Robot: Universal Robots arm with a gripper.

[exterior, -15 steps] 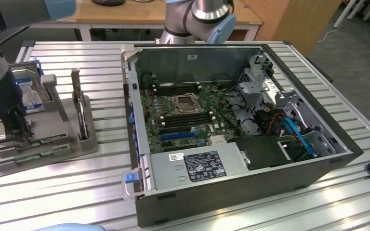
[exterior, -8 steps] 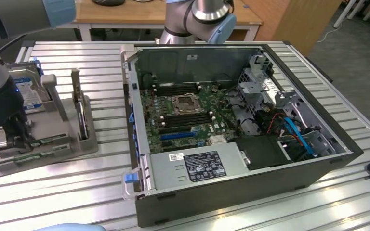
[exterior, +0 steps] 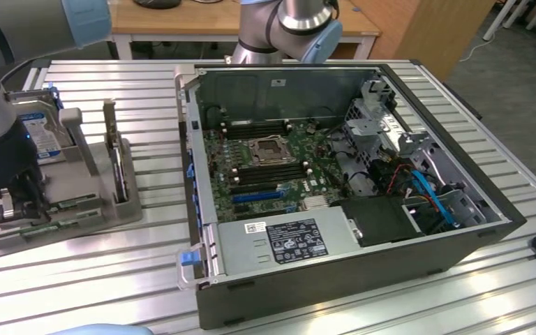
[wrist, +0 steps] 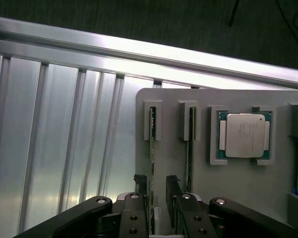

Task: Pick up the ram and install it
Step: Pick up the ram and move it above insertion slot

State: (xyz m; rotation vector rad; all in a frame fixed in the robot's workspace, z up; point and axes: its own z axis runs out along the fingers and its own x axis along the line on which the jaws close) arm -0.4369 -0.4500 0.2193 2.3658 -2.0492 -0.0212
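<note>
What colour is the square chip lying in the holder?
Silver lid on a green board; the chip shows best in the wrist view.

Ram (wrist: 152,148): thin green circuit-board stick.
It stands on edge, seated in a narrow slot of the grey holder (wrist: 169,114).

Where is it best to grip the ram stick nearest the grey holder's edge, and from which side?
Probably pinch the ram by its two flat faces near mid-length, coming straight down. It stands on edge in a narrow slot of the grey holder, so only its upper edge is free.
</note>
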